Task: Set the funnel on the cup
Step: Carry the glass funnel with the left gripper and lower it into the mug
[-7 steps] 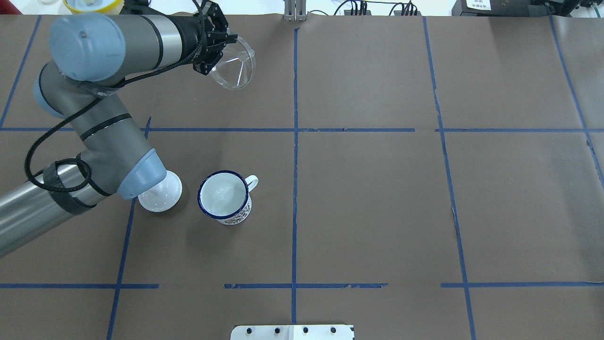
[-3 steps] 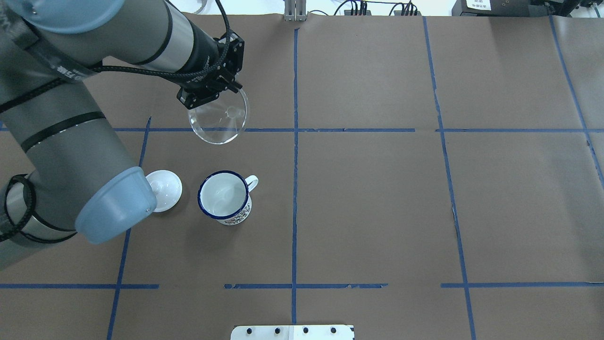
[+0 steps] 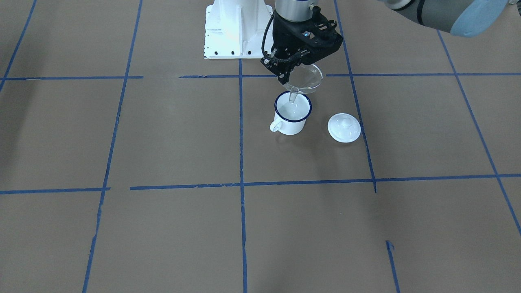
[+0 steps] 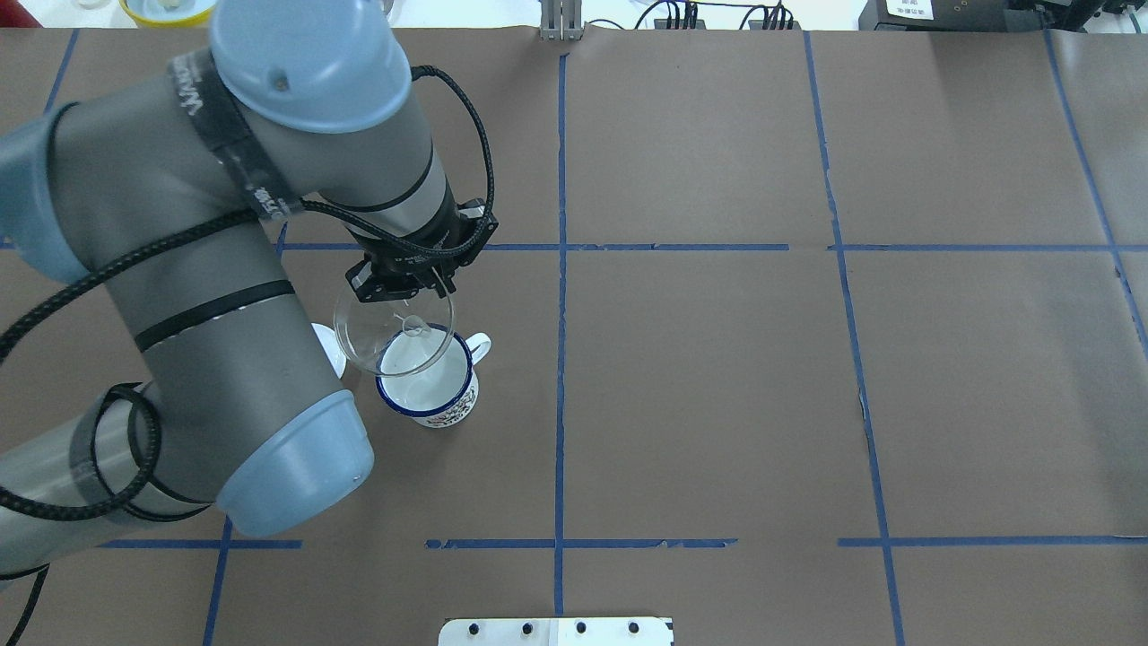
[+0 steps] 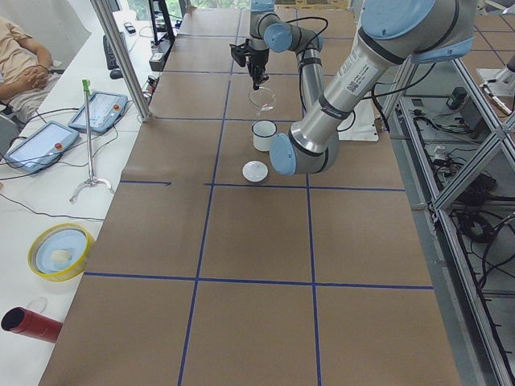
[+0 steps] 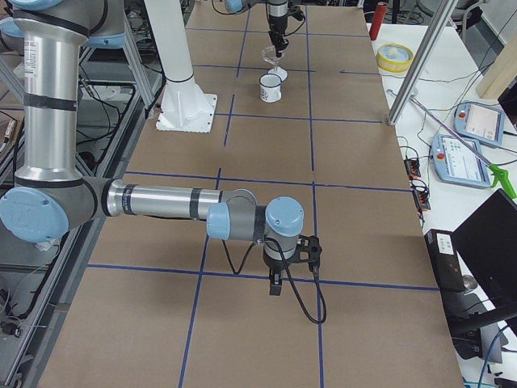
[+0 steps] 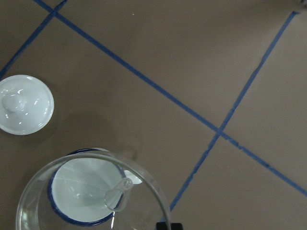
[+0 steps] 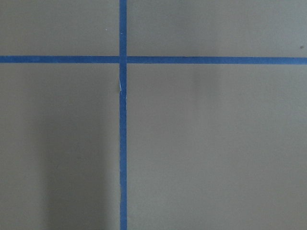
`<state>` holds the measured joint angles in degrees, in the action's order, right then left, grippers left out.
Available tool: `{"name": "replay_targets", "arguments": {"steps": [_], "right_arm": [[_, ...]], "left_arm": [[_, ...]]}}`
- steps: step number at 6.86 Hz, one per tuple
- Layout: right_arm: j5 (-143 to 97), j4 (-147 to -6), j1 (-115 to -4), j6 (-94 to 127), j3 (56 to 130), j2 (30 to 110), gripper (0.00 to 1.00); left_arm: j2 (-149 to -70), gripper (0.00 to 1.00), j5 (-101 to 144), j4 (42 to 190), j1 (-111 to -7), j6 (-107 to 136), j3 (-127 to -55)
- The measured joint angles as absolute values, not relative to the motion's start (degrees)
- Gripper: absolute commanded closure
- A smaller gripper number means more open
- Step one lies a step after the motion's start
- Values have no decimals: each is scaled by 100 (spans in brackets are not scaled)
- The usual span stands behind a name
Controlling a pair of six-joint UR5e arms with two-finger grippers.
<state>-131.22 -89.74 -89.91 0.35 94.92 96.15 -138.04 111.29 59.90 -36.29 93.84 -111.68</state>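
Above the small white blue-rimmed enamel cup (image 4: 439,388), your left end effector (image 4: 417,287) is clamped on the clear plastic funnel (image 4: 393,329), spout down for seating; your right end effector (image 6: 275,287) is apart.

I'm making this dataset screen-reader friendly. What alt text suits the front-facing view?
The left gripper holds a clear funnel above a white, blue-rimmed cup, spout aimed at its mouth. A white lid lies on the brown table beside the cup, apart from it.
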Motion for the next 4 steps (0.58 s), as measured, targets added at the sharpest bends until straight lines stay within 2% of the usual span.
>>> {"name": "replay_targets", "arguments": {"steps": [4], "right_arm": [[-13122,-8973,-8991,35,9492,9615,0]], "left_arm": [[-14018,100,11179,6151,-3474,8635,-10011]]}}
